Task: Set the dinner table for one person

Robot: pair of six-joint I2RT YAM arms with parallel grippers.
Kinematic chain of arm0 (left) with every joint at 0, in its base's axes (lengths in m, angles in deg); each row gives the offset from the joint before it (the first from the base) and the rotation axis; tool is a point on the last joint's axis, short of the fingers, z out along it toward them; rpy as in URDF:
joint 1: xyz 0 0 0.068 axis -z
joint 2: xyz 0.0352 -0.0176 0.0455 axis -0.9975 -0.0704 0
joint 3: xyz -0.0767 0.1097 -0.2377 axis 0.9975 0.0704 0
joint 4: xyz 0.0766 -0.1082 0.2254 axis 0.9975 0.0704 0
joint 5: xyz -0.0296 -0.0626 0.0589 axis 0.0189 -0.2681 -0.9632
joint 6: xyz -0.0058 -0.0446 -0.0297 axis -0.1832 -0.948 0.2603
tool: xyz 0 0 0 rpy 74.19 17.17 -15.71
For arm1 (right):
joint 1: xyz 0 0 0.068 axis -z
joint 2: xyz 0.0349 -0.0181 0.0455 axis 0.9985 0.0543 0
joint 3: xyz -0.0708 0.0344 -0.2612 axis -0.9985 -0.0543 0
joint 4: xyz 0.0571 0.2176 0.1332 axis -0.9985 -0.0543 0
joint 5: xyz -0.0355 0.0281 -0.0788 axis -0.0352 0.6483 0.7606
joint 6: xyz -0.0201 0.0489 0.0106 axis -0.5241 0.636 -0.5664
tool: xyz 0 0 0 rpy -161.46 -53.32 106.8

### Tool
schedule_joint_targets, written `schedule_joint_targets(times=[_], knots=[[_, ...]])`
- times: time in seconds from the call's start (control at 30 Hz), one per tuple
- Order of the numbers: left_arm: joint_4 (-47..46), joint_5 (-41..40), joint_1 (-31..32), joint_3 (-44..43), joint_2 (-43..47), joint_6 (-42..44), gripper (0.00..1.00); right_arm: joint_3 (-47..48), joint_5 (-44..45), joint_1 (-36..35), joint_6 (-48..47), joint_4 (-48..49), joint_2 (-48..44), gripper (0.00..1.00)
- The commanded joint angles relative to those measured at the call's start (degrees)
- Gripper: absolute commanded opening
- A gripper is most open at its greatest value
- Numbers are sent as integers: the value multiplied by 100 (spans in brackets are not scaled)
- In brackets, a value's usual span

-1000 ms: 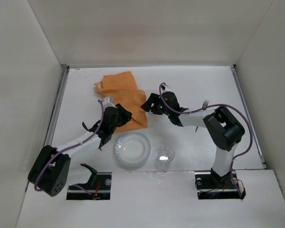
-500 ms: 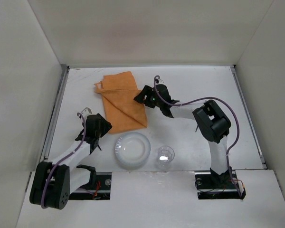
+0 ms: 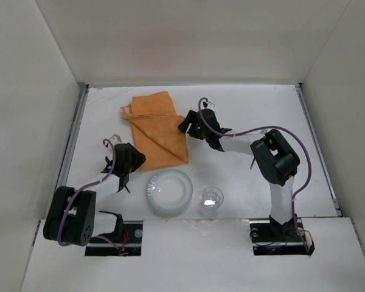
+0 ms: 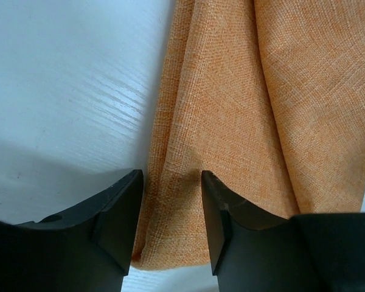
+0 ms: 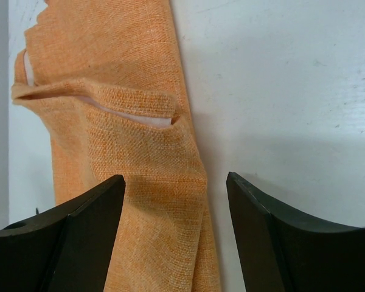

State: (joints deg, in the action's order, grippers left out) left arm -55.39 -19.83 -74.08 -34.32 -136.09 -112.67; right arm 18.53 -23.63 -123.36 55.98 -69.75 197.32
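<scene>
The orange placemat [image 3: 158, 131] lies crumpled and folded on the white dinner table [image 3: 249, 103], at the back, left of centre. My left gripper [image 3: 135, 159] is open at the cloth's near left edge. In the left wrist view its jaws [image 4: 170, 225] straddle the placemat's [image 4: 231, 121] near corner without closing on it. My right gripper [image 3: 186, 125] is open at the cloth's right edge. In the right wrist view its jaws [image 5: 176, 231] stand wide over the folded edge of the placemat [image 5: 128, 158]. A clear plate [image 3: 169, 191] and a clear glass [image 3: 211, 202] stand near the front.
White walls close in the table on the left, back and right. The plate and glass stand between the two arm bases. The right arm's purple cable loops above the table at the right.
My left gripper drew back left off the cloth, then shifted slightly right to its edge. My right gripper moved slightly back along the cloth's right edge. The cloth's right part still lies folded.
</scene>
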Motion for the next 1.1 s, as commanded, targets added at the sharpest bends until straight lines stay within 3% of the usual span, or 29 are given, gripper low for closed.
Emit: schedule_joint_targets(times=[0.0,0.07,0.17,0.3,0.4,0.63,0.73,1.07], knots=[[-1,12,-41,41,-98,-73,40,455,1,-31,-227,-153,142,72],[-19,-15,-50,50,-116,-117,37,675,-245,-31,-244,-57,327,72],[-98,-50,-50,41,-186,-169,31,974,-317,-31,-218,-12,512,61],[-195,-94,-50,-20,-292,-257,16,1028,-238,-31,-139,40,426,22],[-212,-243,-67,-38,-257,-328,10,564,60,-31,-104,250,-65,11],[-274,-384,-15,-82,-336,-346,7,-2123,842,1109,572,945,-2296,7],[-344,-384,-32,-21,-380,-302,7,-3188,1019,1436,1037,1025,-2817,8],[-248,-472,-287,-90,-142,-477,6,-3841,1739,1165,1144,428,-3072,12]])
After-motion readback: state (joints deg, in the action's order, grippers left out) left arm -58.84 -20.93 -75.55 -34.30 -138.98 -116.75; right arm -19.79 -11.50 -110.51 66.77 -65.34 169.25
